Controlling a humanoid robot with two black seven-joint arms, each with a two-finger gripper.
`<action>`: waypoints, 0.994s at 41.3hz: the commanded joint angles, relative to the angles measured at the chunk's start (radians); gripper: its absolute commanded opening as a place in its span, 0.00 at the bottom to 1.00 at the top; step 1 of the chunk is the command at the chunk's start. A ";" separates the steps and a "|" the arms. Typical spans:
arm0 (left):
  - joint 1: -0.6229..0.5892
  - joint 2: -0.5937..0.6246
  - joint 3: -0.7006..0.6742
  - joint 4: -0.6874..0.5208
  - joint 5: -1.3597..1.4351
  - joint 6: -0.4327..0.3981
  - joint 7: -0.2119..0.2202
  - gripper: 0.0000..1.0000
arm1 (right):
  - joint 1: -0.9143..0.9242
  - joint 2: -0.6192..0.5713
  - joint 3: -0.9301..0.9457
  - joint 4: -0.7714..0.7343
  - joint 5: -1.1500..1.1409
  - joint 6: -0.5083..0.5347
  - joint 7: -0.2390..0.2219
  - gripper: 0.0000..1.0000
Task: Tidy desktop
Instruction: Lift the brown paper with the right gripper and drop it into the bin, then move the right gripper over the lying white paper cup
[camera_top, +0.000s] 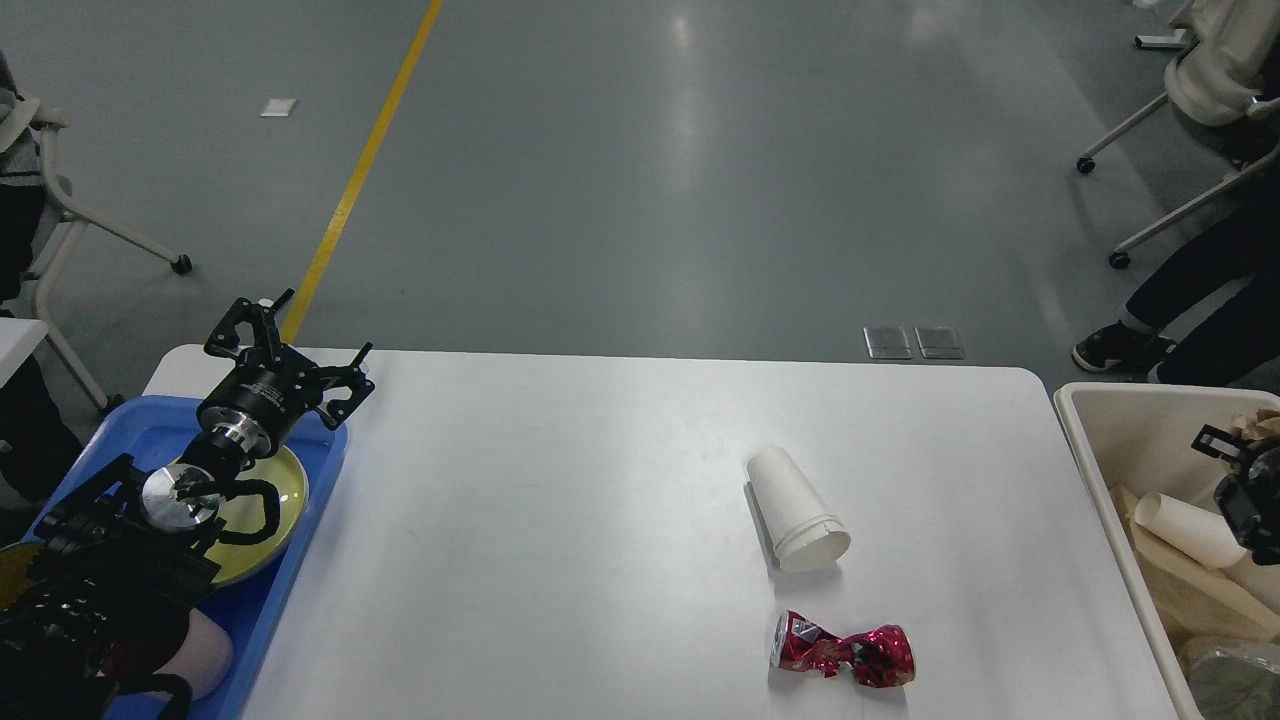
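Note:
The white desktop (560, 520) carries a white paper cup (797, 510) lying on its side and a crushed red can (845, 655) nearer me. My left gripper (290, 352) is open and empty, above the far edge of the blue tray (150, 425). My right gripper (1235, 455) is at the right edge of the view, low over the beige bin (1095, 450). It is partly cut off. A crumpled brown paper (1262, 423) shows right at it; whether it is still held cannot be told.
The blue tray holds a yellow-green plate (280, 490). The bin holds a paper cup (1190, 530) and tan scraps (1200, 595). A seated person's legs (1200, 320) and office chairs are on the floor beyond the table's right end.

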 joint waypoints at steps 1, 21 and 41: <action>0.000 0.000 0.000 0.000 0.000 0.000 0.000 1.00 | 0.003 0.002 0.000 -0.001 0.001 -0.001 0.000 1.00; 0.000 0.000 0.000 0.000 0.000 0.000 0.000 1.00 | 0.586 -0.081 0.004 0.575 -0.003 0.085 0.001 1.00; 0.000 0.000 0.000 0.000 0.000 0.000 0.000 1.00 | 1.119 0.094 -0.053 1.363 0.000 0.141 0.008 1.00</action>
